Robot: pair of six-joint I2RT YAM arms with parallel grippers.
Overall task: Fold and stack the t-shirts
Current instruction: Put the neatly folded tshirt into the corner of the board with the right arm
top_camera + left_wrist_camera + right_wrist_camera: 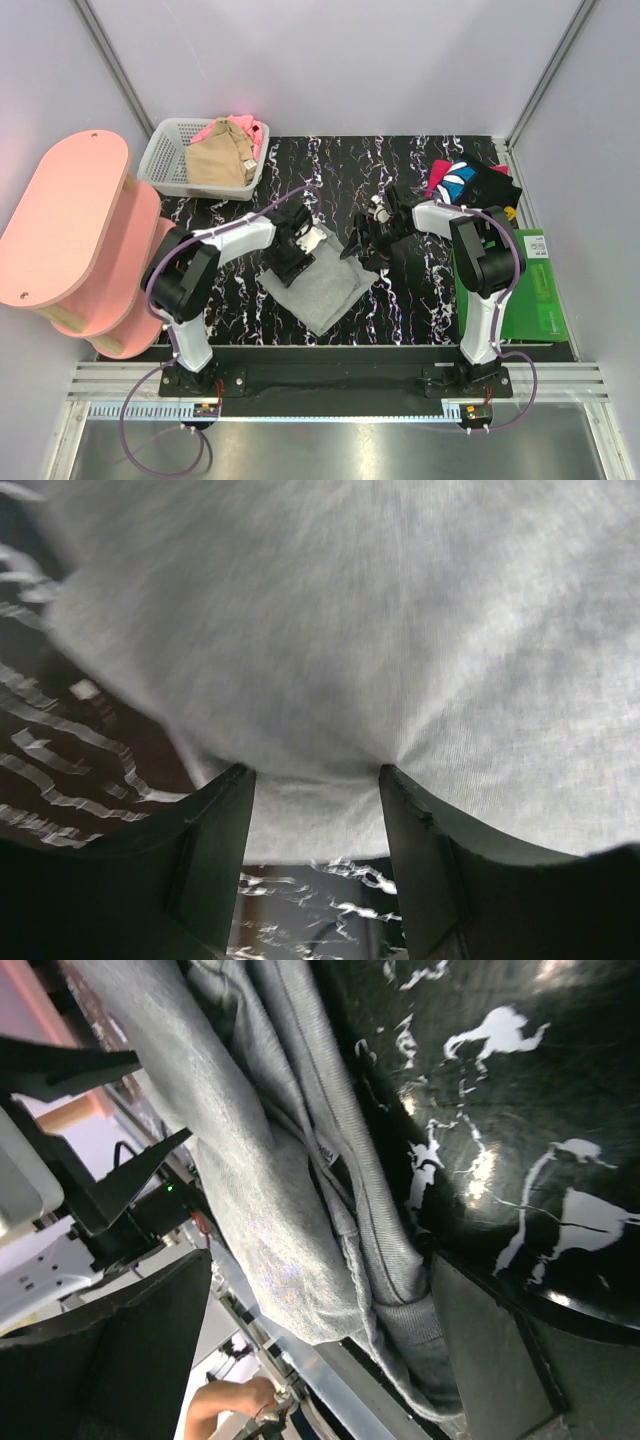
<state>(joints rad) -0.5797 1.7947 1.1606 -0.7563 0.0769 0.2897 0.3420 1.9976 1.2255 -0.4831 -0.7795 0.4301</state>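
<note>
Your light-grey t-shirt [325,285] lies folded into a compact, roughly square packet in the middle of the desk [400,160], closer to its near edge than its far one, and turned at a slant. Your left gripper [293,258] sits over the packet's left far part. From its wrist camera you see the two fingers [215,830] standing apart, the grey cloth filling the view ahead and dipping into the gap between the tips. Your right gripper [362,245] is at the packet's right edge. Its jaws are spread wide and the layered folds and hem of the shirt run between them, just beside the lower finger [490,1350]; nothing is pinched.

The tan t-shirt [215,160] and the pink t-shirt [258,132] are heaped in the white lattice basket [165,165] at the desk's far left corner. The black printed t-shirt [475,180] is bunched at the far right corner. A green board [540,300] lies along the right edge, and a pink shelf [70,220] stands off the left side.
</note>
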